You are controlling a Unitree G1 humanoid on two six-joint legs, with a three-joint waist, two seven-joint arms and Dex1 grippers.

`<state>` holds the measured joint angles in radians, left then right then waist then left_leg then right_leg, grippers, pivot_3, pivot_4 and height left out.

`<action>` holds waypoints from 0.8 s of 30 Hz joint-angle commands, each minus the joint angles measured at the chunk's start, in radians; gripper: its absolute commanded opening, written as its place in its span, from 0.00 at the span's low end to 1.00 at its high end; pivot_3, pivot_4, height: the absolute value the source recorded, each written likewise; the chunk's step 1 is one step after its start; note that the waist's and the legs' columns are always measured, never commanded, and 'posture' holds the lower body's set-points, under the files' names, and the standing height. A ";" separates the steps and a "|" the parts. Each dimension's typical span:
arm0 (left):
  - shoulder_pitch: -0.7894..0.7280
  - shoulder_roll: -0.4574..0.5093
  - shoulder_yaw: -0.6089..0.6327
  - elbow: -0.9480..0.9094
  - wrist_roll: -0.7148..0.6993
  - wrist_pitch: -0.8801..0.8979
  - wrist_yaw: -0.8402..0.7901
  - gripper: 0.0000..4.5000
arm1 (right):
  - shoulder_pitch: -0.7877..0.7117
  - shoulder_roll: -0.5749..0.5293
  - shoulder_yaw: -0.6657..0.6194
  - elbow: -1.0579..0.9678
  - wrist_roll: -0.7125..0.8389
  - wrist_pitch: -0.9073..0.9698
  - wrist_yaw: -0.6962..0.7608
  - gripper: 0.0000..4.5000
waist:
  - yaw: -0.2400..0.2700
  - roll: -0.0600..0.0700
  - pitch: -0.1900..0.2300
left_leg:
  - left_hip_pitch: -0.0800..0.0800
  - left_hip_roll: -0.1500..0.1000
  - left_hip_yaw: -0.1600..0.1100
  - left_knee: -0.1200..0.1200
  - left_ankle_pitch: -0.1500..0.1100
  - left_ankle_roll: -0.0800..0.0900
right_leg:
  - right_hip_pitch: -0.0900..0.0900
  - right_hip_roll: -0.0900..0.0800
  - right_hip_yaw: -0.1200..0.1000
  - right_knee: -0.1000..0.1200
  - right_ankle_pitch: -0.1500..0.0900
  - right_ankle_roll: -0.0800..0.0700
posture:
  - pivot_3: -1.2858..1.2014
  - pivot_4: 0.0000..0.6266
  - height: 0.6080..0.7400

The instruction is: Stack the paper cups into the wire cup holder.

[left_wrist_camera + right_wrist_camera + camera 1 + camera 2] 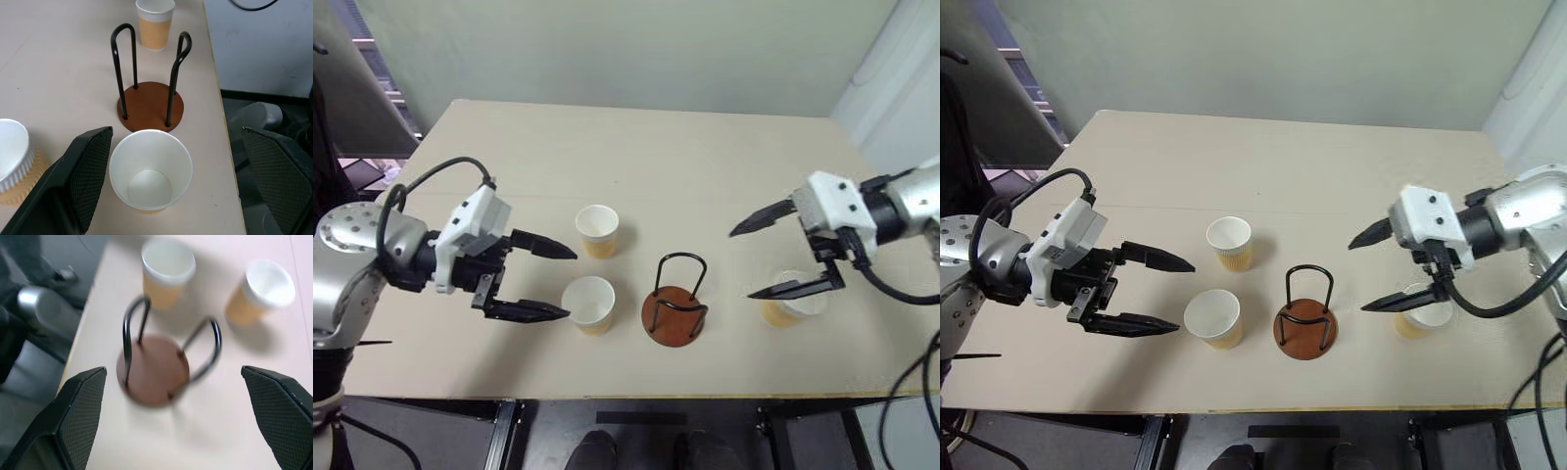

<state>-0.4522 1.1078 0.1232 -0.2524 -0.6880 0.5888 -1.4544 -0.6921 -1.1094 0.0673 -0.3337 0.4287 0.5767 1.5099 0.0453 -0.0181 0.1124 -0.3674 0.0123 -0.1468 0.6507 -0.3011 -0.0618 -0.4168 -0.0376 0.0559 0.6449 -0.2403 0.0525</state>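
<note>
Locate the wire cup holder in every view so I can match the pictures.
Left eye view: wire cup holder near the table's front edge, centre.
Right eye view: the same spot.
Left wrist view: beyond the nearest paper cup.
Right wrist view: centre.
Shared landmark: its reddish-brown base.

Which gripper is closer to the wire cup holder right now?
The right gripper, though not by much. It hangs open just to the right of the holder, over a cup. The left gripper is open further off, past another cup.
</note>
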 commanded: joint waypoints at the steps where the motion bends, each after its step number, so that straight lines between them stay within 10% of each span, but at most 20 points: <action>1: 0.002 -0.011 0.016 -0.006 -0.001 -0.018 0.005 1.00 | 0.119 -0.094 -0.076 -0.034 -0.034 0.002 -0.032 0.99 | 0.002 0.000 0.000 | 0.000 0.000 0.000 0.000 0.000 0.000 | 0.000 0.000 0.000 0.000 0.000 0.000 | 0.52 0.24 1.00; 19: 0.005 -0.013 0.023 -0.019 -0.007 -0.008 0.005 1.00 | 0.351 -0.174 -0.013 0.107 -0.268 -0.236 -0.110 0.99 | 0.001 0.000 0.000 | 0.002 0.000 0.000 0.002 -0.001 0.001 | 0.000 0.000 0.001 0.000 0.000 0.001 | 0.52 0.24 1.00; 24: 0.015 -0.006 0.037 -0.023 -0.010 -0.002 0.012 1.00 | 0.320 -0.137 0.040 0.127 -0.297 -0.255 -0.103 0.70 | 0.000 0.000 0.000 | 0.002 0.000 0.000 0.002 -0.001 0.002 | 0.000 0.000 0.001 0.001 0.001 0.001 | 0.52 0.24 1.00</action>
<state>-0.4376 1.0840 0.1181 -0.2528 -0.6844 0.5857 -1.4480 -0.3478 -1.2431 0.1109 -0.2026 0.1451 0.3351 1.4041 0.0453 -0.0182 0.1126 -0.3655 0.0127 -0.1463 0.6524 -0.3019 -0.0602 -0.4170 -0.0377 0.0572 0.6457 -0.2398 0.0535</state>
